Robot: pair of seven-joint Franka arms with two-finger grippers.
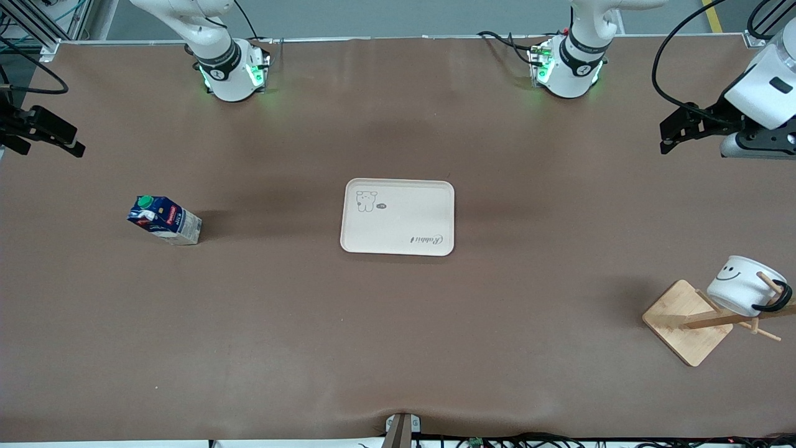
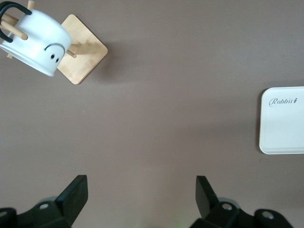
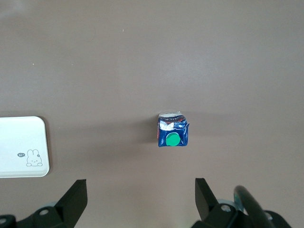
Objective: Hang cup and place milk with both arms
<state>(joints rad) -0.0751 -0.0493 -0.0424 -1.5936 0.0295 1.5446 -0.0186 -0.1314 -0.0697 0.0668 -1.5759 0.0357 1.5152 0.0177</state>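
The white cup [image 1: 743, 283] with a smiley face hangs by its black handle on a peg of a wooden rack [image 1: 684, 320] at the left arm's end of the table. It also shows in the left wrist view [image 2: 35, 42]. The dark blue milk carton [image 1: 165, 219] with a green cap stands on the table toward the right arm's end, and shows in the right wrist view [image 3: 173, 130]. My left gripper [image 1: 665, 140] is open and empty in the air, apart from the cup. My right gripper [image 1: 71, 142] is open and empty in the air, apart from the milk.
A white rectangular tray [image 1: 398, 216] with a rabbit drawing lies at the middle of the table. It shows at the edge of both wrist views, the left [image 2: 282, 121] and the right [image 3: 23, 147]. Brown table cover lies all around it.
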